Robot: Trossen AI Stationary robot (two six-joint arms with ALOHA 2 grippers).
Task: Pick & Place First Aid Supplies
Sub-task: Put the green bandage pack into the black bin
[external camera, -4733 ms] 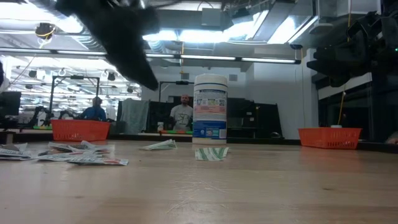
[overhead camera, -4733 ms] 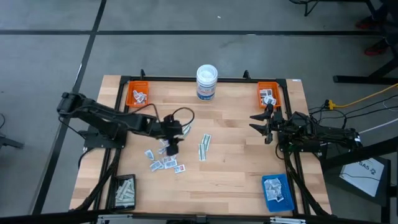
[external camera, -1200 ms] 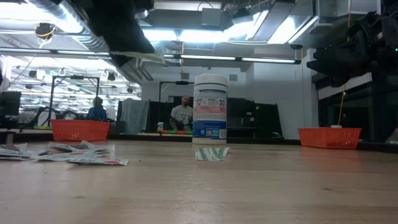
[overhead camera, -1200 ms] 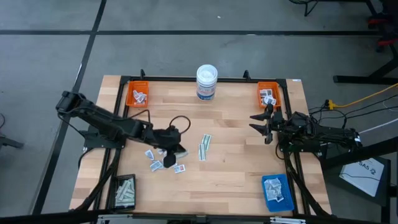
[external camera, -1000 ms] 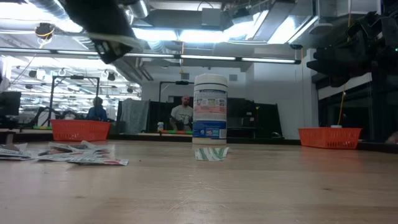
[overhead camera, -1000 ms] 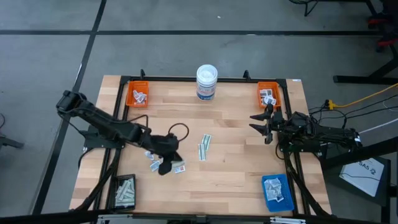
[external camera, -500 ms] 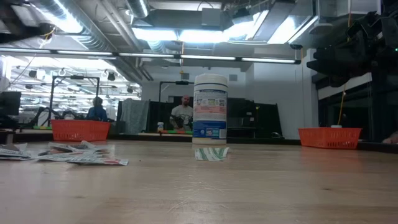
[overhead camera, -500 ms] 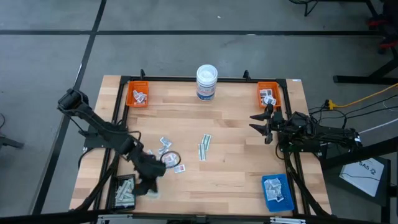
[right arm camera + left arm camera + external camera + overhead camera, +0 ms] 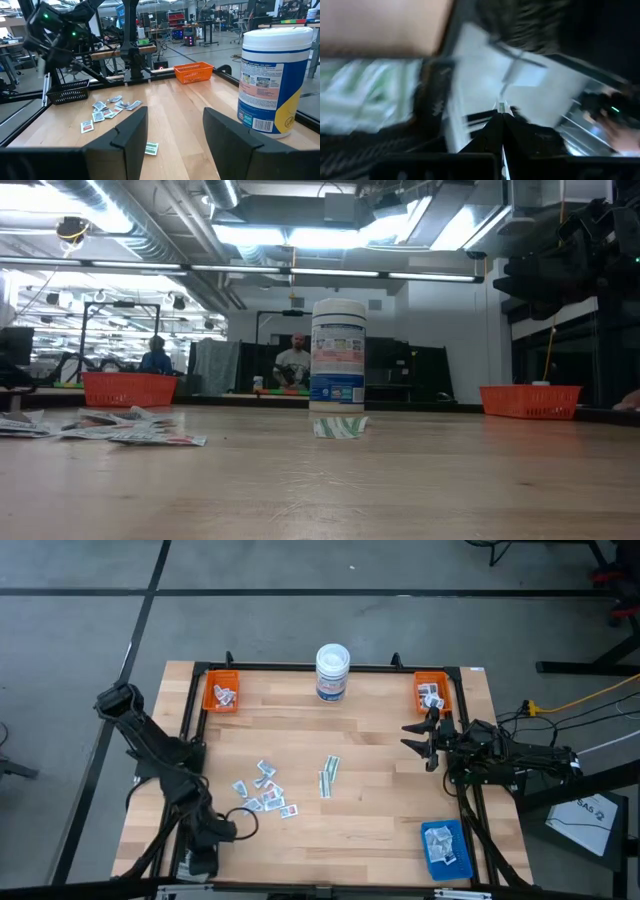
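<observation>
Left gripper (image 9: pixel 203 848) closed, we see it over the black tray (image 9: pixel 186 862) at the table's (image 9: pixel 380 800) near-left corner, right gripper (image 9: pixel 417 736) open by the right edge, packets (image 9: pixel 262 792) loose left of centre.

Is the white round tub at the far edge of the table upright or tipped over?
Upright. The white round tub shows its round lid from above, and stands vertically on the table in the low view.

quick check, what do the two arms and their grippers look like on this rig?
Both arms are black and jointed. The left arm has a rounded base joint and a thin black cable looping near its gripper. The right gripper has two broad, flat black fingers, and cables bunch along the right arm, a yellow one beyond it.
</observation>
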